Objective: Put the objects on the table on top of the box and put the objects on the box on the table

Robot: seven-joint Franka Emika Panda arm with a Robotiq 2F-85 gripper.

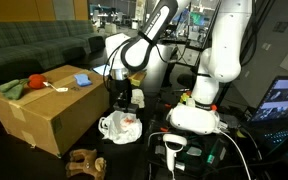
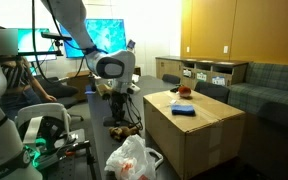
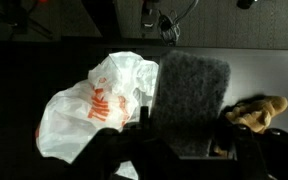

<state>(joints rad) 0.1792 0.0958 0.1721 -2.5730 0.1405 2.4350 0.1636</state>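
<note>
Though half lost under clutter, spreads widest of all as the near-black table (image 1: 134,155), filling the 6 o'clock part of an exterior view. Next in bulk: the brown cardboard box (image 1: 44,118), at 8 o'clock in an exterior view and at 4 o'clock in an exterior view (image 2: 196,140), flaps lying flat. Then the robot arm (image 1: 134,52), bending down from 12 o'clock toward the centre. At 6 o'clock beneath it, on the table, a crumpled white plastic bag (image 1: 121,127) with orange print. Just off the box's 3 o'clock edge, above the table, the gripper (image 1: 122,97), jaws partly spread and pinching a grey fuzzy block (image 3: 192,95), shown in the wrist view. At 3 o'clock of that block, a brown plush toy (image 3: 256,110). Smallest, on the box top: a blue cloth (image 1: 82,78), a red-and-green item (image 1: 14,88), a white piece (image 1: 54,87) between them.
</note>
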